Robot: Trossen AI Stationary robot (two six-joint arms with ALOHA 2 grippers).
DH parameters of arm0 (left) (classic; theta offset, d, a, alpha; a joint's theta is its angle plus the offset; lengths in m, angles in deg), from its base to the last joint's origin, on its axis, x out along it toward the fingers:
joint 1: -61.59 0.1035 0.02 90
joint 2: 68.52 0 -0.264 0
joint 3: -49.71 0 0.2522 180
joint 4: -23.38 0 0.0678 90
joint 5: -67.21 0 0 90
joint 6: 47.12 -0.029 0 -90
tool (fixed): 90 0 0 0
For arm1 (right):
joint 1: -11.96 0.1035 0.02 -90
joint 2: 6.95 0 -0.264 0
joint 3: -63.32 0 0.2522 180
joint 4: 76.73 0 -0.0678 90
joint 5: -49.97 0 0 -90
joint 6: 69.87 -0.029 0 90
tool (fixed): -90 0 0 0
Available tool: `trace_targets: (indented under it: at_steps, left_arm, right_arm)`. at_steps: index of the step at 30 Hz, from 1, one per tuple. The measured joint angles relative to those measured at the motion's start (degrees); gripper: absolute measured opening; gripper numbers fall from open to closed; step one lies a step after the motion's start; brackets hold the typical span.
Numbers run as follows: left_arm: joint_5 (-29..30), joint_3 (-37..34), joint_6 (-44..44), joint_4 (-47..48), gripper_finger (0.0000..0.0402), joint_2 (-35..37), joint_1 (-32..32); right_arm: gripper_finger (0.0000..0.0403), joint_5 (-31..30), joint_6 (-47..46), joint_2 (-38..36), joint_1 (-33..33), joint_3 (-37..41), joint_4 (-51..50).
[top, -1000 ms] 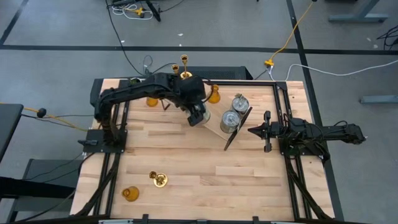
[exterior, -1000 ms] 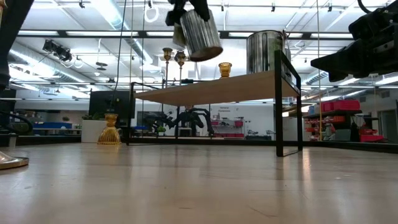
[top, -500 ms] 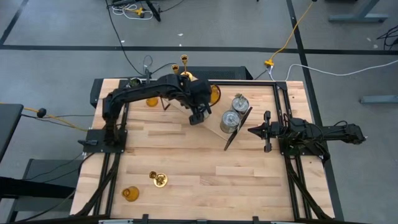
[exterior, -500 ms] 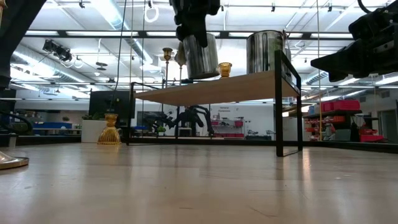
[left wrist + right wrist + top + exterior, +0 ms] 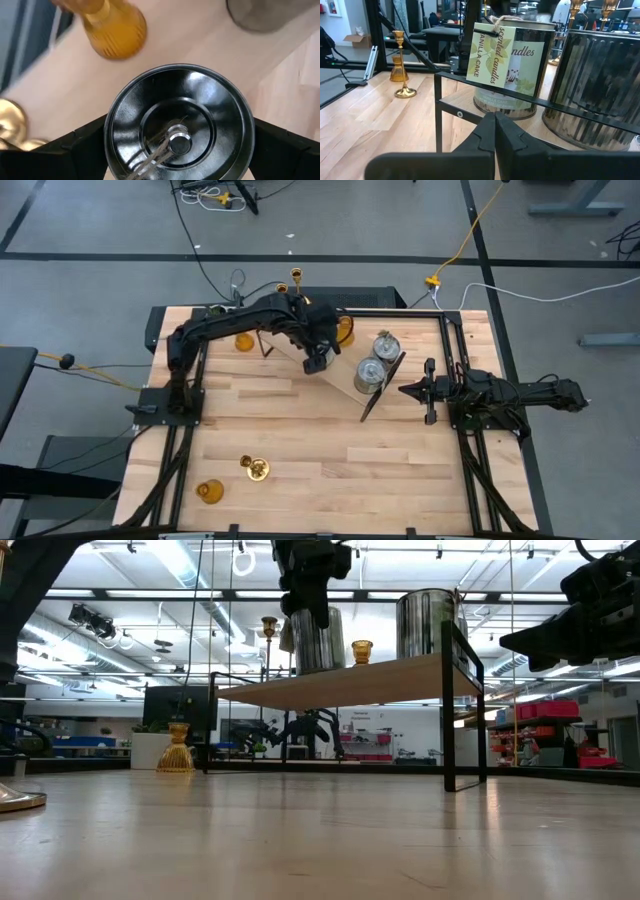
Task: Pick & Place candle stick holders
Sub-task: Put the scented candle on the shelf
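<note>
Straddling the silver-grey ribbed metal cylinder holder (image 5: 177,125), the left end effector (image 5: 316,362) has one dark finger at each flank of the can, spread wide; whether the pads press the wall or have just let go I cannot tell. The can stands upright on the raised wooden shelf (image 5: 400,678), directly under the end effector, closed by a shiny lid with a small metal knob on top. It looks stiff and fairly light, thin sheet metal, so squeezing hard might dent it; the ribbed wall should give some grip, though polished metal can slip. Taking it across the outside wall near the rim, as now, seems right. Just beyond the end effector on the shelf is a squat amber-orange glass holder (image 5: 116,31), brittle by the look of it, and to one side two more silver-grey cylinders (image 5: 378,358). Over at the far edge of the desk (image 5: 320,450) the right end effector (image 5: 408,390) waits, clenched on nothing.
</note>
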Motion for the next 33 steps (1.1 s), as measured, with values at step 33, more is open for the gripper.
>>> trace_targets:
  at_steps: [33]
  left_arm:
    - [0.3,0.7,0.2,-0.4,0.0397,-1.7,0.0]
  right_arm:
    - [0.0003,0.0,0.0,0.0,0.0,0.0,0.0]
